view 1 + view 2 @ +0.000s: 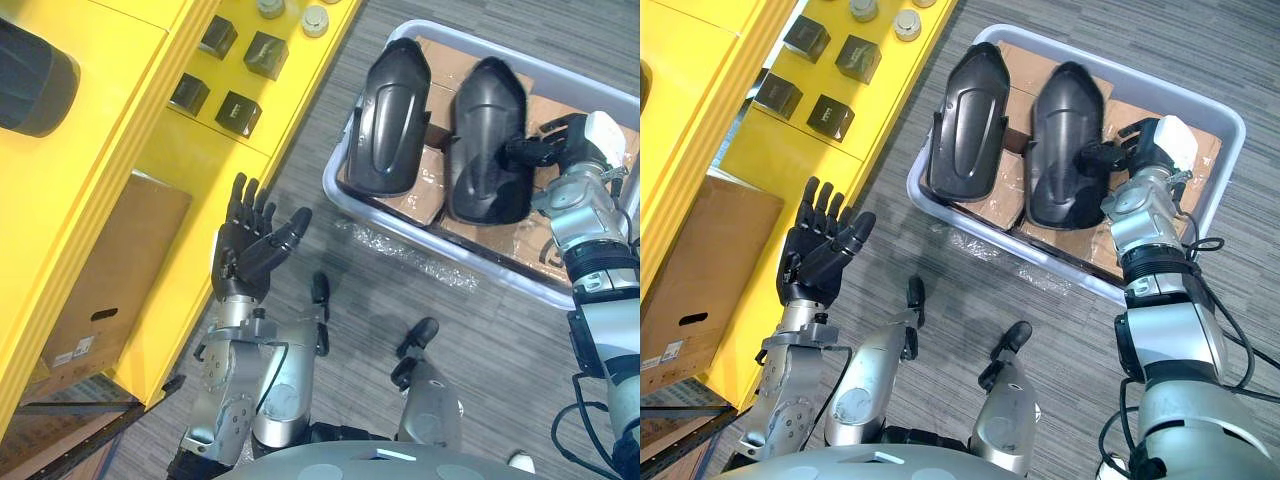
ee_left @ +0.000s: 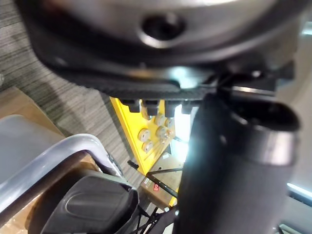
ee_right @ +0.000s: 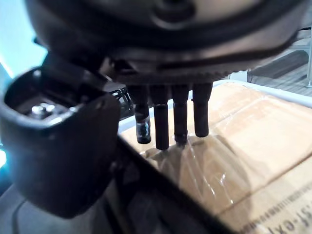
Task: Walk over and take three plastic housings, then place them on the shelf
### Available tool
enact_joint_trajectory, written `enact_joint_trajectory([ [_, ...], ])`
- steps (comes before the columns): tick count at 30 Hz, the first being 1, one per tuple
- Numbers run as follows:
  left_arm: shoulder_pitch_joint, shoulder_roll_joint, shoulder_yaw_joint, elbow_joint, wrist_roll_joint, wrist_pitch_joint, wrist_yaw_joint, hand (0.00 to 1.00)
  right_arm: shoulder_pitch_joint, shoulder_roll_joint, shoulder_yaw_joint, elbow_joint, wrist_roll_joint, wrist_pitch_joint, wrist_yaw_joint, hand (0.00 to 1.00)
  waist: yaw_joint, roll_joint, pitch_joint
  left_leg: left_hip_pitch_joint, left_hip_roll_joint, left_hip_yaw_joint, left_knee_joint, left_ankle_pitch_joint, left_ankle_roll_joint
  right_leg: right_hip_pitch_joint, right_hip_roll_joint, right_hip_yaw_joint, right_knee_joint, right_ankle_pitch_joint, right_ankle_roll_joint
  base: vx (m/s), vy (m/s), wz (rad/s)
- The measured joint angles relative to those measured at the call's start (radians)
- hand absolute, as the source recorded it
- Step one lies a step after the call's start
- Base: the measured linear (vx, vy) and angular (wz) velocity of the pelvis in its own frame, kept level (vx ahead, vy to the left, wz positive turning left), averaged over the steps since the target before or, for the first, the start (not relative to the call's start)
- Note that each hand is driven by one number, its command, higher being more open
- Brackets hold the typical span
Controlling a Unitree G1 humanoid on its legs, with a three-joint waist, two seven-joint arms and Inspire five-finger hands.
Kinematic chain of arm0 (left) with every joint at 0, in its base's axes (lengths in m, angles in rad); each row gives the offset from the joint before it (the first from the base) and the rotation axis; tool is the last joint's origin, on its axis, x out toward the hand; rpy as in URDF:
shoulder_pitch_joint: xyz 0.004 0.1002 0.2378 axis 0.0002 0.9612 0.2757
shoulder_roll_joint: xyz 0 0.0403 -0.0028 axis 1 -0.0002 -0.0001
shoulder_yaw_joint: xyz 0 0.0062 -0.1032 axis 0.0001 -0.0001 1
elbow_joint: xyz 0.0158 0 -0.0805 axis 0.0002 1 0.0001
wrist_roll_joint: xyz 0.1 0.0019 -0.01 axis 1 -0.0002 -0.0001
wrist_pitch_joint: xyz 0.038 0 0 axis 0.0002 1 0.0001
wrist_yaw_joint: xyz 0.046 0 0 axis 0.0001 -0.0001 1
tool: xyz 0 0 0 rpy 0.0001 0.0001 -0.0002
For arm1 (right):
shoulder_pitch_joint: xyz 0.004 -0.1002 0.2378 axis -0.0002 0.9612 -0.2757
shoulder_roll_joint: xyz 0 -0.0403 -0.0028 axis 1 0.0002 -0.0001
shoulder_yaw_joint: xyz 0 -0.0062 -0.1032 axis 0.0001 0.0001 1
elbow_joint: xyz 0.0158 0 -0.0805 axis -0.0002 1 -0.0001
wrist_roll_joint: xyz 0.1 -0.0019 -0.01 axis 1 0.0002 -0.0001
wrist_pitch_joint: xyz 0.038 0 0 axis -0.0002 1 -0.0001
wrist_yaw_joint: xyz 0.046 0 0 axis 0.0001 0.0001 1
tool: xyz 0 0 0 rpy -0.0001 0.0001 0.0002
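Observation:
Two black plastic housings lie side by side in a grey bin (image 1: 1120, 72) on the floor, the left housing (image 1: 390, 120) beside the right housing (image 1: 488, 140). My right hand (image 1: 570, 140) reaches into the bin at the right housing's right edge. Its fingers (image 3: 180, 117) are straight over wrapped cardboard (image 3: 243, 146), and the hand is open. My left hand (image 1: 250, 245) hovers open, palm up, above the carpet beside the yellow shelf (image 1: 90, 200), holding nothing. A dark rounded object (image 1: 30, 80) rests on the shelf's top at the far left.
Small black boxes (image 1: 245, 55) and round grey caps (image 1: 315, 18) sit on the shelf's lower level. A cardboard box (image 1: 110, 270) stands under the shelf. Crumpled plastic wrap (image 1: 420, 255) lies on the carpet by the bin.

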Motion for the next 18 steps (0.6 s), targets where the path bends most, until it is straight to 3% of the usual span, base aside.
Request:
enact_joint_trajectory([
  [4,0.0,-0.004,0.002,0.0,-0.031,0.0,-0.017,1.0,-0.014,-0.034,0.009,0.049,-0.007,0.027,-0.001,0.0,0.005,0.029,-0.003,0.009,-0.014,-0.014,-0.036,0.021,0.002,0.001,-0.007,-0.012,0.002,0.0,0.0,0.0,0.024,0.1],
  [9,0.005,-0.004,0.008,-0.001,-0.136,0.015,-0.048,1.0,0.031,0.001,-0.02,0.08,0.002,0.048,-0.061,0.0,0.004,0.04,-0.003,0.026,-0.017,-0.02,-0.051,0.029,0.001,0.009,-0.012,-0.021,0.013,-0.002,-0.002,0.0,0.008,0.04],
  [18,0.096,-0.004,0.108,-0.013,-0.266,0.056,-0.114,1.0,0.255,0.003,-0.095,-0.051,-0.027,-0.013,-0.134,0.0,-0.002,0.044,-0.001,0.128,-0.029,-0.036,-0.147,0.073,-0.003,0.073,-0.023,-0.049,0.047,-0.039,0.0,-0.03,0.001,0.07],
])
